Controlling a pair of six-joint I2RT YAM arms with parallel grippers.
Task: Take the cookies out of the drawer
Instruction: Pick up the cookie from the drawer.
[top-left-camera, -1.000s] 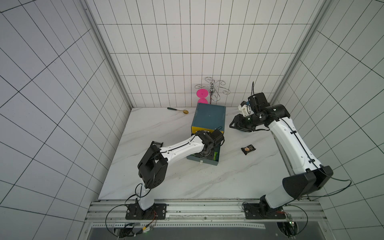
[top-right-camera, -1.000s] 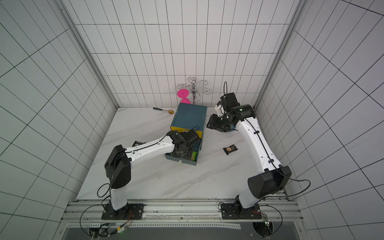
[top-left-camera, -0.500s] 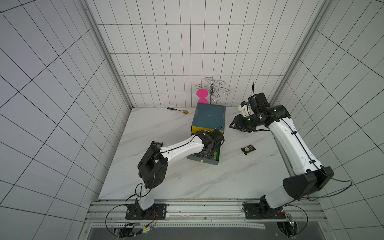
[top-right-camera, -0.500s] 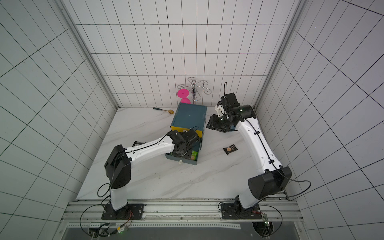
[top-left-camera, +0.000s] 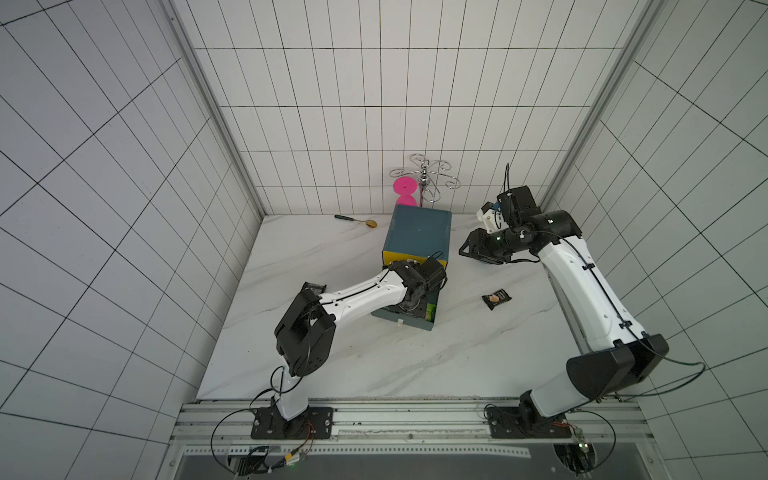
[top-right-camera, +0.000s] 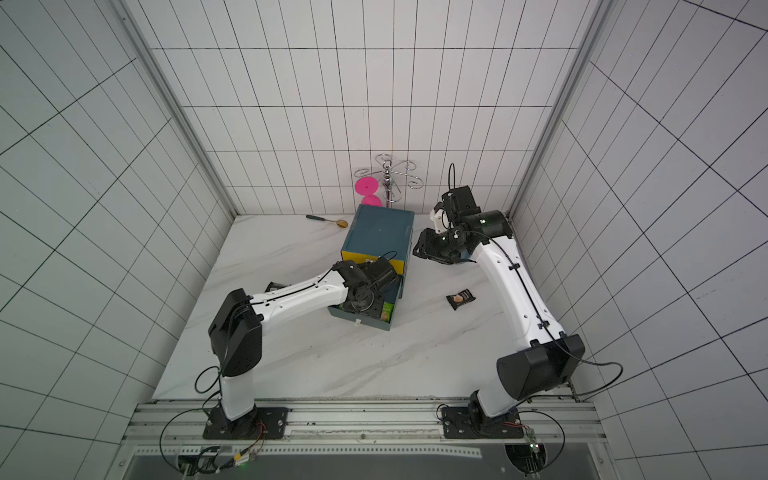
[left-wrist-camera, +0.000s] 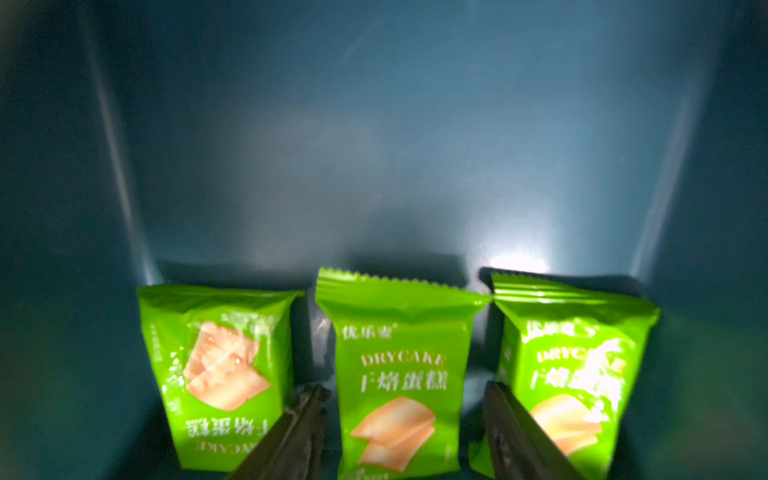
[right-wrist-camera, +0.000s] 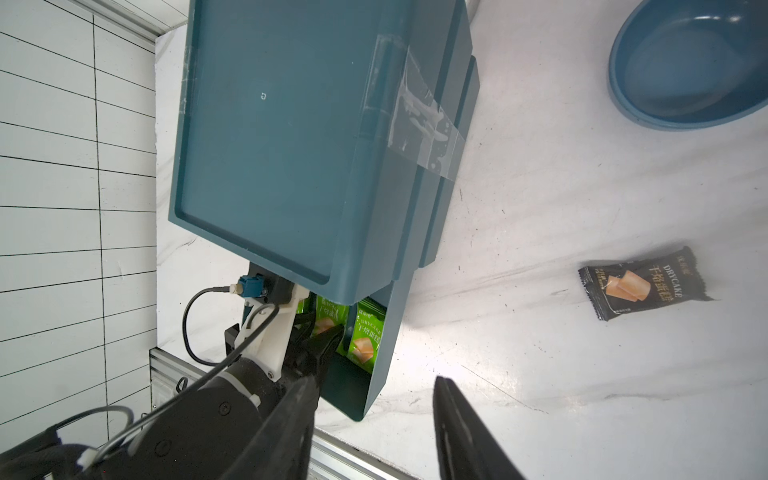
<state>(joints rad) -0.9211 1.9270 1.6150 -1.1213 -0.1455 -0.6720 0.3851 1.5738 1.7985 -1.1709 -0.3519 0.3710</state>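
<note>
Narrowing slightly, open left claw (left-wrist-camera: 404, 388) is straddling the middle bright-green cookie packet (left-wrist-camera: 401, 340) for pinching; right claw (right-wrist-camera: 374, 381) is idling open.

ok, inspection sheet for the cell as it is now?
Surface: marble table, lightly marked.
Job's things: drawer open; three green packets inside; black packet out on table.
Clutter: spoon, pink item, wire rack, blue bowl.
Grippers: left gripper in drawer, open astride middle packet; right gripper open, empty.
Cables: wrist cable loops beside cabinet.
Surroundings: tiled walls, front rail.
</note>
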